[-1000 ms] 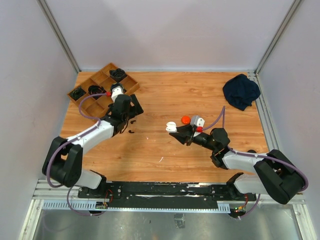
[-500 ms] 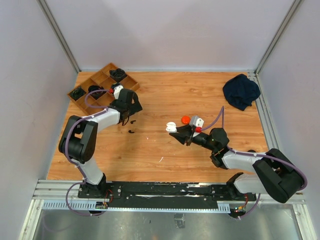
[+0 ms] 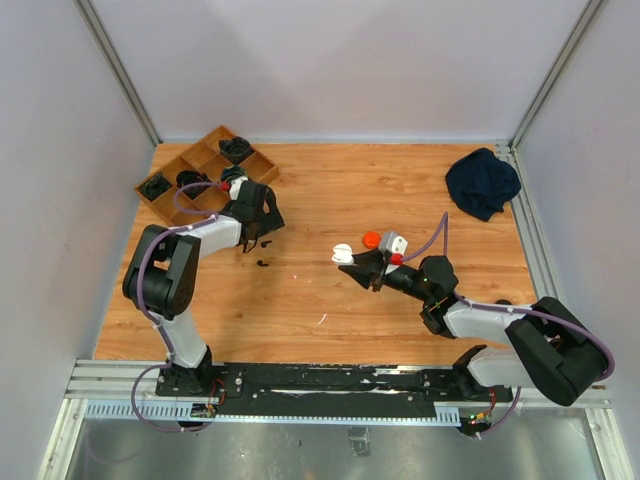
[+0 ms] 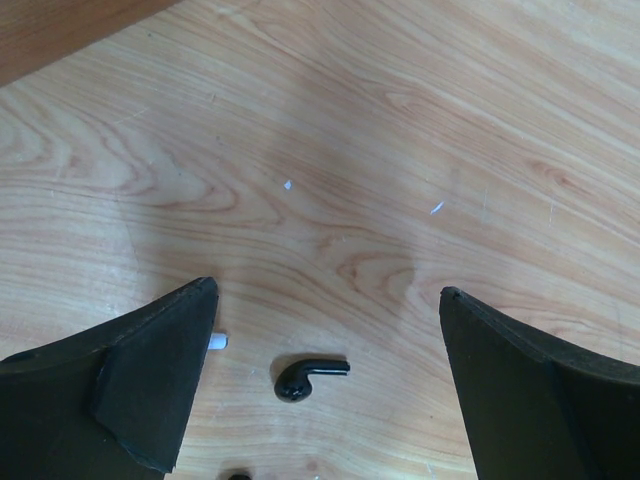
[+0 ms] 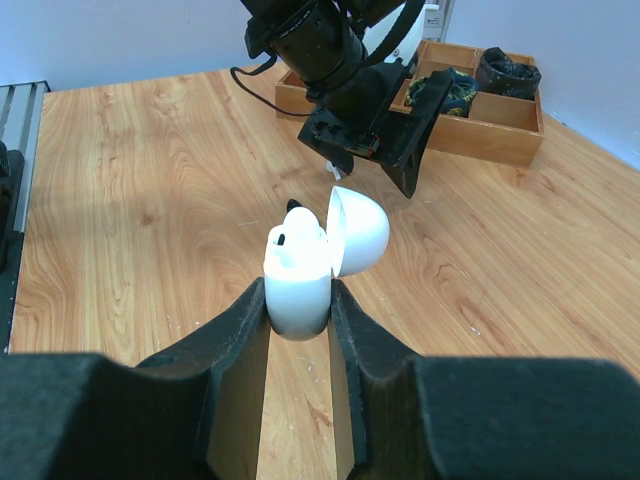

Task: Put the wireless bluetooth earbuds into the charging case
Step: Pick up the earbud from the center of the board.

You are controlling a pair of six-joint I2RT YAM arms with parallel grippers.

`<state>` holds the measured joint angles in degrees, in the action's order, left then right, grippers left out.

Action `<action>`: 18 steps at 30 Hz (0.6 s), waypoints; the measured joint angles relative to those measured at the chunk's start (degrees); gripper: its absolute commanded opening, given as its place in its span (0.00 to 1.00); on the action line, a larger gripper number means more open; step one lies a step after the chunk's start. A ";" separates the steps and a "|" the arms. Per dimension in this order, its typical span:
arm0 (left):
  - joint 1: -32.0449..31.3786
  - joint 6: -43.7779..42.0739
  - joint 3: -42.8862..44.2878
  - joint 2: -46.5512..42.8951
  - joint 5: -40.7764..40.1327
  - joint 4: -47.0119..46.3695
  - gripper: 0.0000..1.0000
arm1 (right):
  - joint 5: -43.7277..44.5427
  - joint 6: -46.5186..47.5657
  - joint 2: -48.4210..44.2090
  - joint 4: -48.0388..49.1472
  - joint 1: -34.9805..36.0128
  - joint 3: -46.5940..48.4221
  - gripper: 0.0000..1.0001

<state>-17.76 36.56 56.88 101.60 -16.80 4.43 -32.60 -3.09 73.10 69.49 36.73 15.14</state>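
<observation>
Left arm's folded in, left gripper (image 4: 328, 292) spread open, black earbud (image 4: 308, 378) at 6 o'clock, grab-ready; right gripper (image 5: 300, 302) clamps the open case (image 5: 298, 262).

a black earbud (image 4: 305, 376), a white case (image 5: 300, 280), a navy cloth (image 3: 482, 182), a light wood-grain table (image 4: 400, 120).

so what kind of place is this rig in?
Looks like a lab robot cell, not a home: blank panel walls boxing in a wood-grain table, two arms bolted to a metal rail at its near edge.
</observation>
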 measured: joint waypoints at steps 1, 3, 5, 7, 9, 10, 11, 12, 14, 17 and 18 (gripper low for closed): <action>0.00 -0.11 -0.04 -0.11 0.24 0.17 0.99 | 0.09 0.00 0.00 0.00 0.00 0.00 0.15; 0.00 -0.15 -0.28 -0.52 0.90 0.63 0.99 | 0.15 0.00 0.00 0.00 0.00 0.00 0.15; 0.00 -0.17 -0.46 -0.90 1.51 1.25 0.99 | 0.22 -0.02 0.00 0.00 0.00 0.00 0.15; 0.00 -0.20 -0.55 -1.14 1.90 1.75 0.99 | 0.28 0.00 0.00 0.00 0.00 0.00 0.15; 0.00 -0.22 -0.72 -1.51 2.38 2.21 0.99 | 0.31 0.00 0.00 0.00 0.00 0.00 0.15; 0.00 -0.22 -0.87 -1.73 2.56 2.45 0.99 | 0.31 -0.02 0.00 0.00 0.00 0.00 0.15; 0.00 -0.22 -1.14 -2.01 2.67 2.69 0.99 | 0.31 -0.02 0.00 0.00 0.00 0.00 0.15; 0.00 -0.22 -1.40 -2.36 2.80 2.99 0.99 | 0.31 -0.02 0.00 0.00 0.00 0.00 0.15; 0.00 -0.22 -1.64 -2.82 3.04 3.87 0.99 | 0.31 -0.02 0.00 0.00 0.00 0.00 0.15; 0.00 -0.31 -1.68 -3.32 3.26 5.18 0.99 | 0.31 -0.02 0.00 0.00 0.00 0.00 0.15; 0.00 -0.35 -1.68 -3.58 3.39 5.75 0.99 | 0.31 -0.02 0.00 0.00 0.00 0.00 0.15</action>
<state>-17.76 36.21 55.20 98.02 -13.41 10.17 -32.29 -3.11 73.10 69.49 36.73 15.14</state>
